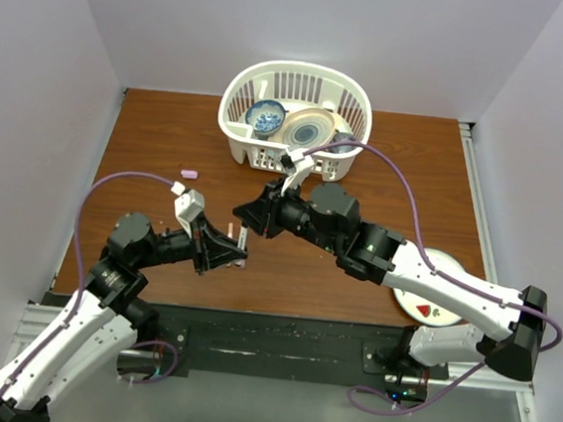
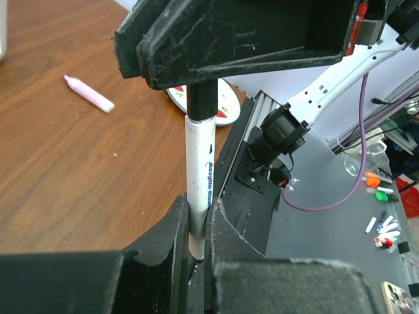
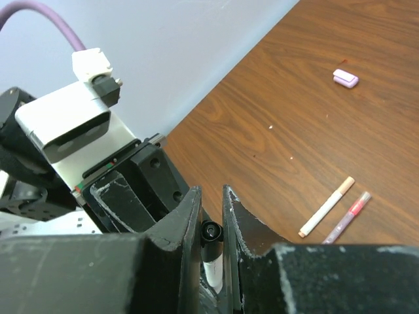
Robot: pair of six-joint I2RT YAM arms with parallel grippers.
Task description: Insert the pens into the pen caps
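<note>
Left wrist: left jaws hold pen (image 2: pixel 198 163), right jaws black cap (image 2: pixel 201 101).

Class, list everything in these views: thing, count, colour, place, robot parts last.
table: one, brown, beneath all
basket: one, white, far edge
dishes: several, blue-white and pale, in basket
plate: one, white, under right arm
loose cap: one, lilac, table's left
highlighter: one, pink, on table
loose pens: two, white and pink, together on table
held pen: one, white, between grippers
black cap: one, black, at held pen's tip
left gripper: one, black, shut on held pen
right gripper: one, black, shut on black cap
</note>
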